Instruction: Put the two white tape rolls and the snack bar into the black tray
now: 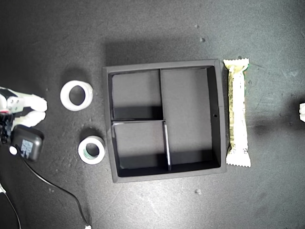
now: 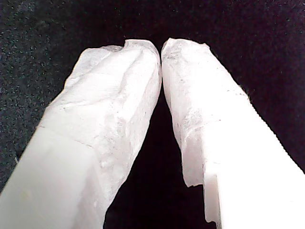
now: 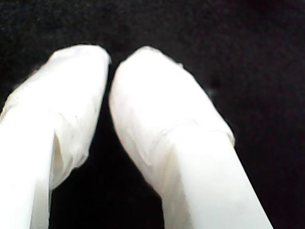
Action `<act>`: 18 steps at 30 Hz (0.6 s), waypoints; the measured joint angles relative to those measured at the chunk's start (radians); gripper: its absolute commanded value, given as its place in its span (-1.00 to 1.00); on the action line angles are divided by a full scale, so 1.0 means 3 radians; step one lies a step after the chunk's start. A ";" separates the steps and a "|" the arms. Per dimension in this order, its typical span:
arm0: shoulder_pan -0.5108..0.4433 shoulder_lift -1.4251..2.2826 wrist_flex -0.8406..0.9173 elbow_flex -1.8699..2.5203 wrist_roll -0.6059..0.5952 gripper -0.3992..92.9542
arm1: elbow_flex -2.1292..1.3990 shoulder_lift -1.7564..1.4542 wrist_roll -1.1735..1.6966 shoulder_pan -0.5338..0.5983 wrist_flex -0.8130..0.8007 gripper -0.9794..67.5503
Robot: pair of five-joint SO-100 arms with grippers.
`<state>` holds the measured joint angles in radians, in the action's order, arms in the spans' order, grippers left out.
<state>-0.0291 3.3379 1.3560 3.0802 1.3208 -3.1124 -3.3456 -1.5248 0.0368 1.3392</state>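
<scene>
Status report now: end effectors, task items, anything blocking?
Both end effectors, first and second, shut, empty. Two white ring-shaped tape rolls and cream-wrapped snack bar on the dark table, outside the square black tray. Nothing blocking.

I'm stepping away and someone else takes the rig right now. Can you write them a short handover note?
My first gripper: shut, nothing held, over bare dark surface.
My second gripper: shut, nothing held.
An arm shows at the exterior view's left edge; the wrist views do not tell which one it is.

Black tray: all three compartments empty.
Larger white tape roll and smaller white tape roll: lying flat on the table, off the tray's left wall in the exterior view.
Snack bar: lying along the tray's right wall, outside it.

Done: nothing placed yet.
Left: both rolls and the bar into the tray.
</scene>
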 measured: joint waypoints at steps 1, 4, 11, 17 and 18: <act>0.0000 0.0000 0.0000 0.0000 0.0000 -0.97 | 0.0000 0.0000 0.0000 0.0000 0.0000 -0.59; 0.0000 0.0000 0.0000 0.0000 0.0026 -0.97 | 0.0000 0.0000 0.0000 -0.0087 0.0000 -0.59; 0.0000 0.0000 0.0000 0.0000 0.0026 -0.97 | 0.0000 0.0000 0.0000 -0.0087 0.0000 -0.59; 0.0000 0.0000 0.0000 0.0000 0.0026 -0.97 | 0.0000 0.0000 0.0000 -0.0077 0.0000 -0.58; 0.0000 0.0000 0.0000 0.0000 0.0026 -0.97 | 0.0000 0.0000 0.0000 -0.0072 0.0000 -0.58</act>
<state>-0.0291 3.3379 1.3560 3.0802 1.3284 -3.1124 -3.3456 -1.5248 0.0153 1.3392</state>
